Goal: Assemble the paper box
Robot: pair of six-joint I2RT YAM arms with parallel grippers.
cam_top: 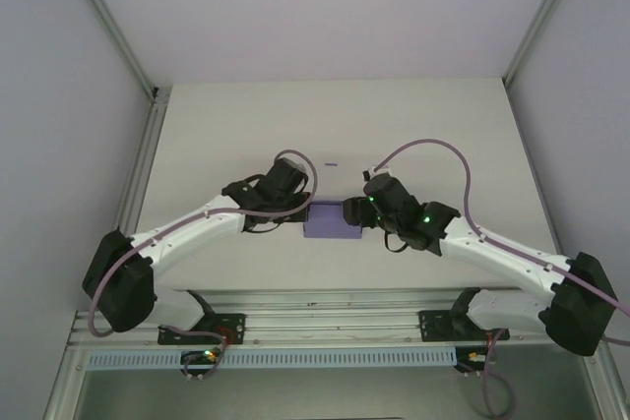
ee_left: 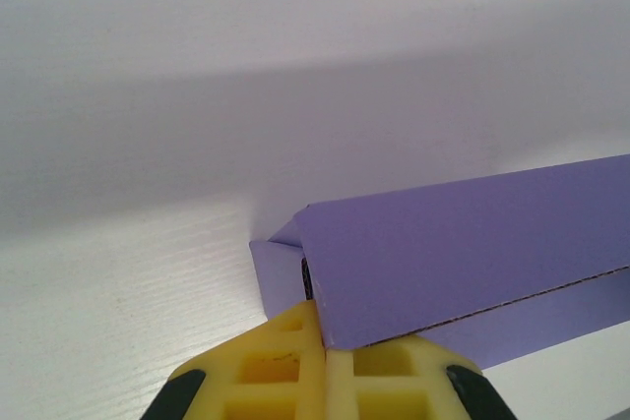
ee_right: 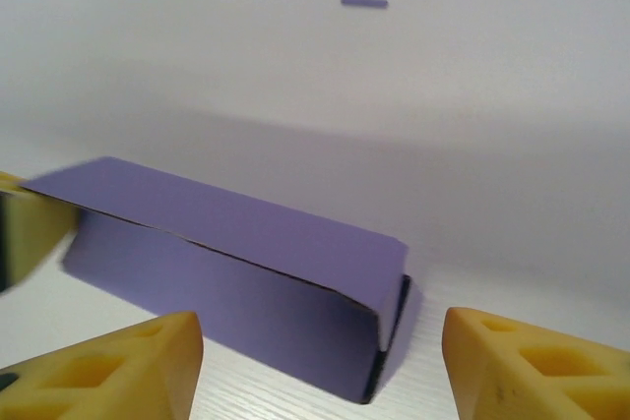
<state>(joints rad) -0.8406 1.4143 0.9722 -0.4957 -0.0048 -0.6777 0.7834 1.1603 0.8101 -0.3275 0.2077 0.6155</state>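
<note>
Supporting paper box (cam_top: 333,218): white, walled table (cam_top: 246,125).

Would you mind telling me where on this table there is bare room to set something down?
The widest free patch is the far table, between the back edge and the purple scrap. Another lies between the paper box and the near rail. The middle is crowded: left tool pinching the box, right tool open at its other end.

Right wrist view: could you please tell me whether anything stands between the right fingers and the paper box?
Nothing visible does. The right gripper has open fingers facing the paper box across bare table; the small purple strip lies well beyond the box.
</note>
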